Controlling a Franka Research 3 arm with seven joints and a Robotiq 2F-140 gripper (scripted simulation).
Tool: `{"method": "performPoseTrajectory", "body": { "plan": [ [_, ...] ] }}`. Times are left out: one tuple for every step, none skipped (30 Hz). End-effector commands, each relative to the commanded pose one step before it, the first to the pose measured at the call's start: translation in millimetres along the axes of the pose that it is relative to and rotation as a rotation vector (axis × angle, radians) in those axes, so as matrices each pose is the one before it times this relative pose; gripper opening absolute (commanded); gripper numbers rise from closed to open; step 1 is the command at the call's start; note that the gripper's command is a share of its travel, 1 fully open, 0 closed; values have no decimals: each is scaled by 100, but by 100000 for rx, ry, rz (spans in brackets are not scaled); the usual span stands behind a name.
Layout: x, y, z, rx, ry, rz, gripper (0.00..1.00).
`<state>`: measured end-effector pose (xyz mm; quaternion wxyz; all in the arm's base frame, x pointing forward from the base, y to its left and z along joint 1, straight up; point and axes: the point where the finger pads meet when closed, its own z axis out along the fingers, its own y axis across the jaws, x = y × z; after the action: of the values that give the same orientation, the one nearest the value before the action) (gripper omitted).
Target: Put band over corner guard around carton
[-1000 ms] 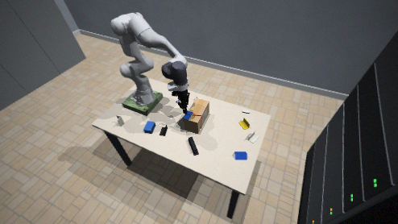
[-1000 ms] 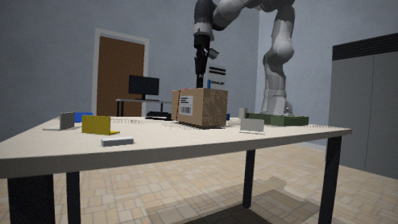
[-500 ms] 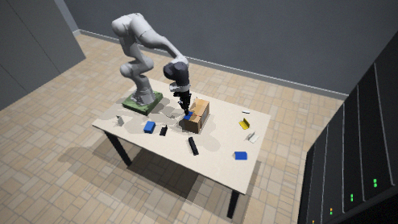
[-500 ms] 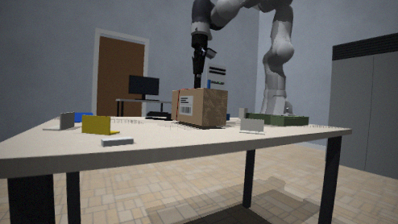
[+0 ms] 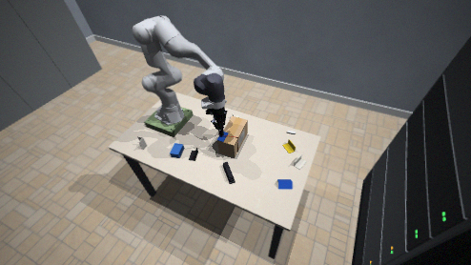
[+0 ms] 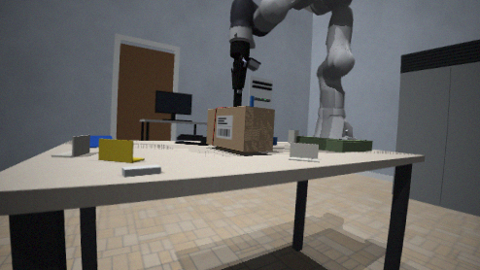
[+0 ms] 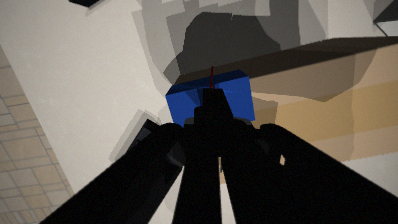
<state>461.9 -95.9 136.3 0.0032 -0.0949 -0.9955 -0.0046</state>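
Observation:
A brown carton (image 5: 235,134) (image 6: 253,128) (image 7: 325,115) stands on the table (image 5: 257,191), near the robot base. A blue corner guard (image 5: 222,138) (image 6: 252,101) (image 7: 235,95) sits on its top corner at the end facing the base. My gripper (image 5: 220,130) (image 6: 237,99) (image 7: 212,103) points down right at this guard, with its fingers shut. A thin red band (image 7: 211,77) runs from the fingertips over the guard in the wrist view. In the exterior view the band (image 6: 214,127) shows as a red line down the carton's label end. The carton looks level.
On the table lie a blue block (image 5: 176,150), two black pieces (image 5: 193,154) (image 5: 229,173), another blue block (image 5: 284,184), a yellow guard (image 5: 289,146) (image 6: 116,150), a white guard (image 5: 298,162), grey pieces (image 5: 142,142) (image 6: 141,170). The green robot base (image 5: 168,120) stands at the back left.

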Motion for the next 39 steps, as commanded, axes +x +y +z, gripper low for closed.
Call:
{"method": "performPoseTrajectory", "body": {
  "plan": [
    [-133,-197,-119,416,-198,581,10],
    [0,0,54,1,0,0,10],
    [0,0,77,1,1,0,10],
    [0,0,97,1,1,-1,10],
    [0,0,113,0,1,-1,10],
    [0,0,121,0,0,0,10],
    [0,0,125,0,0,0,10],
    [0,0,121,0,0,0,10],
    [0,0,109,0,0,0,10],
    [0,0,94,0,0,0,10],
    [0,0,74,0,0,0,10],
    [0,0,52,0,0,0,10],
    [0,0,0,0,0,0,10],
    [0,0,0,0,0,0,10],
    [0,0,31,0,0,0,10],
    [0,0,13,0,0,0,10],
    [0,0,2,0,0,0,10],
    [0,0,0,0,0,0,10],
    [0,0,0,0,0,0,10],
    [0,0,0,0,0,0,10],
    [0,0,0,0,0,0,10],
    [0,0,0,0,0,0,10],
    [0,0,0,0,0,0,10],
    [0,0,0,0,0,0,10],
    [0,0,0,0,0,0,10],
    [0,0,0,0,0,0,10],
    [0,0,0,0,0,0,18],
    [0,0,0,0,0,0,18],
    [0,0,0,0,0,0,18],
    [0,0,0,0,0,0,18],
    [0,0,0,0,0,0,18],
    [0,0,0,0,0,0,18],
    [0,0,0,0,0,0,18],
    [0,0,0,0,0,0,18],
    [0,0,0,0,0,0,18],
    [0,0,0,0,0,0,18],
    [0,0,0,0,0,0,18],
    [0,0,0,0,0,0,18],
    [0,0,0,0,0,0,18]
  ]
}}
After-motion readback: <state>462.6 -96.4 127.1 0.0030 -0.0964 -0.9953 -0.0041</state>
